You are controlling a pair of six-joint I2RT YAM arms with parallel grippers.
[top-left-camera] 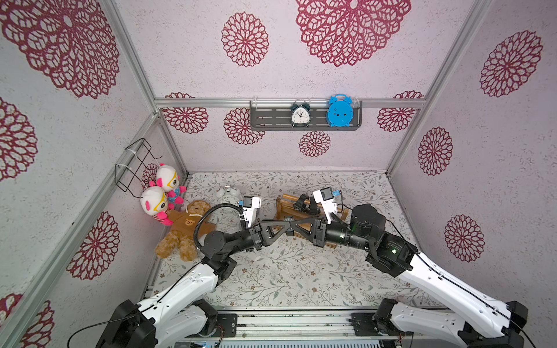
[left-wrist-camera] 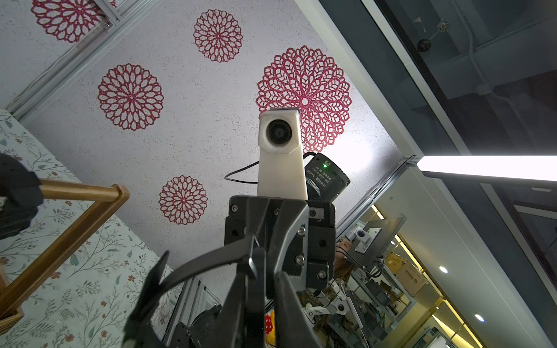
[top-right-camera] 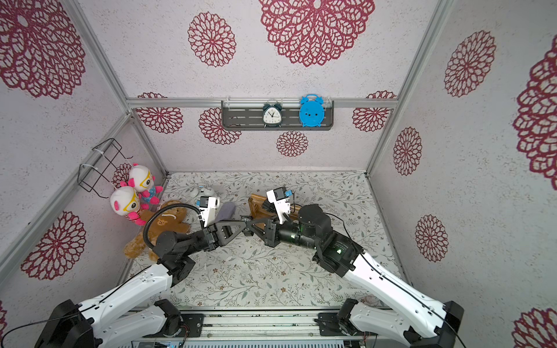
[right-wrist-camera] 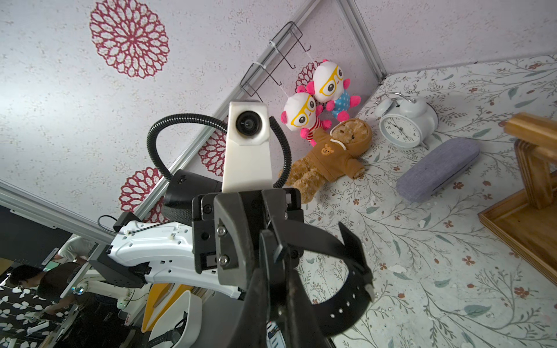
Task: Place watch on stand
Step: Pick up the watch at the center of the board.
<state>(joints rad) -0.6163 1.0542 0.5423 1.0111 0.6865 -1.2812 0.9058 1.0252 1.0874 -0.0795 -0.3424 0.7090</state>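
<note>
Presently both arms meet tip to tip above the counter (top-left-camera: 286, 271), with the watch (right-wrist-camera: 346, 301) held clear of it between them. On the left gripper (left-wrist-camera: 262, 280) the jaws are pressed onto the black strap. On the right gripper (right-wrist-camera: 274, 265) the jaws likewise pinch the strap, and its free, holed end curls loose to one side.

The watch is not yet on the stand (top-left-camera: 286, 198). Note the governing relation: the stand sits just beyond the joined tips, toward the back wall, and its round bar runs crosswise to your reach. In both top views the strap's length appears to run toward and away from the bar, which suits draping over it. Your right arm is the nearer to the stand.

Dark items (top-left-camera: 303, 202) occupy part of the bar; whether they are watches cannot be confirmed. Judgement: carry the watch up and over the bar's bare stretch.
</note>
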